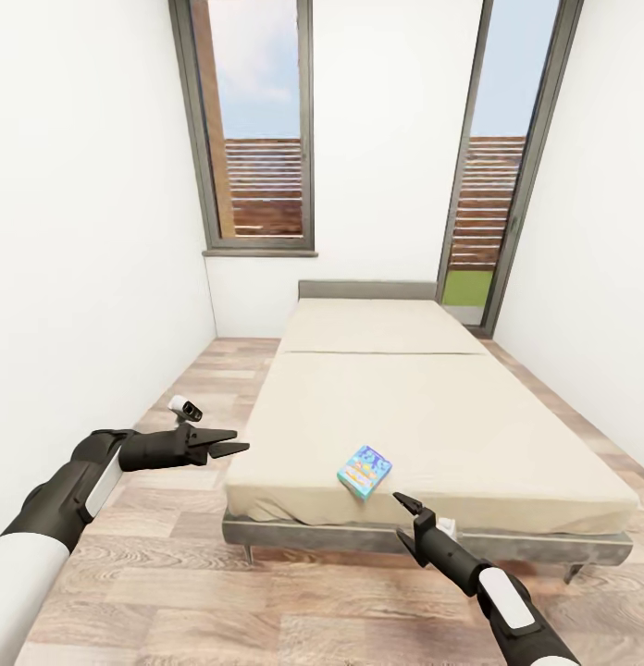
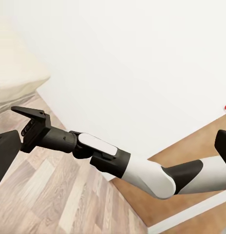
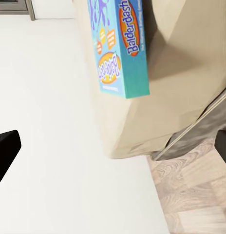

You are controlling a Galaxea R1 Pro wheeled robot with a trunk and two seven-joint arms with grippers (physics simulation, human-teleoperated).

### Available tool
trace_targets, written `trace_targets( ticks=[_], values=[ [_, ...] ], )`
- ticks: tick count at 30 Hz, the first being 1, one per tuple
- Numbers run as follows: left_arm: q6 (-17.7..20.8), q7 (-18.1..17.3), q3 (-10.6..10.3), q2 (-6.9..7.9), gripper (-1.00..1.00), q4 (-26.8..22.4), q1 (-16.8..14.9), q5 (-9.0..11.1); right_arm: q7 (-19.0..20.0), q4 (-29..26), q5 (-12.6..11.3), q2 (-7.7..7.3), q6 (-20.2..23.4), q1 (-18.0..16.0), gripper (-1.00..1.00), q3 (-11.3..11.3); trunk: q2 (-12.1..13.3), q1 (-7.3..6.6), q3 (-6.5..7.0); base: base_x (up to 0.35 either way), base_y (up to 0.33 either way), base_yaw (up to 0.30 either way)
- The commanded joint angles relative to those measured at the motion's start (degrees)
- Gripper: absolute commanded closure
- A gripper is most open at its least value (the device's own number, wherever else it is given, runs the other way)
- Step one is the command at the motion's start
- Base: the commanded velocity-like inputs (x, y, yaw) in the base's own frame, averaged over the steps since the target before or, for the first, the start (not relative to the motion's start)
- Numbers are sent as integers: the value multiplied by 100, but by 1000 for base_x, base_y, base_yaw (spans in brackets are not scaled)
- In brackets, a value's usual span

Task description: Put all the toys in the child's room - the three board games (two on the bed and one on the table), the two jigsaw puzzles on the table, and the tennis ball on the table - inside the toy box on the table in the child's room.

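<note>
A narrow bedroom with white walls, wood-plank floor [image 1: 174, 592] and two tall windows at the far end. A long bed [image 1: 433, 407] with a plain beige mattress runs away from the robot toward the far wall.

One board game [image 1: 365, 471], a flat turquoise box, lies on the mattress close to the bed's near edge, a little left of the middle of that edge. In the right wrist view the box [image 3: 120, 46] reads "Balderdash" in blue letters on an orange oval, with the same name repeated on its face; smaller print is too blurred to read. Only this one game can be seen on the bed.

The right gripper [image 1: 405, 524] hovers low in front of the bed's near edge, just short of the box and not touching it, fingers spread and empty. The left gripper [image 1: 231, 441] is held out beside the bed's near-left corner, over the floor, fingers also parted and holding nothing. The left wrist view looks across at the right arm [image 2: 118, 161] against the white wall.

Judging by this, the step in hand is collecting a board game from the bed, and the grasp has not begun. The next move probably calls for the right gripper to reach forward over the mattress edge and close across the box's thin sides, perhaps drawing it toward the edge first, since it lies flat.
</note>
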Motion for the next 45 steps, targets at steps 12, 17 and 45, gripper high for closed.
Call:
trace_targets(
  ticks=[12,17,45],
  values=[
    [54,-25,-25,5,-100,1,-4,6,3,1,-4,3,45,-4,-100,-22,-485,263,-222,0,0,0],
    [53,-25,-19,6,-100,1,-5,7,3,1,0,3,45,-4,-100,-22,-485,263,-222,0,0,0],
    [44,-25,-17,6,-100,-7,7,8,-1,1,18,3,45,-4,-100,-22,-485,263,-222,55,48,0]
  ],
)
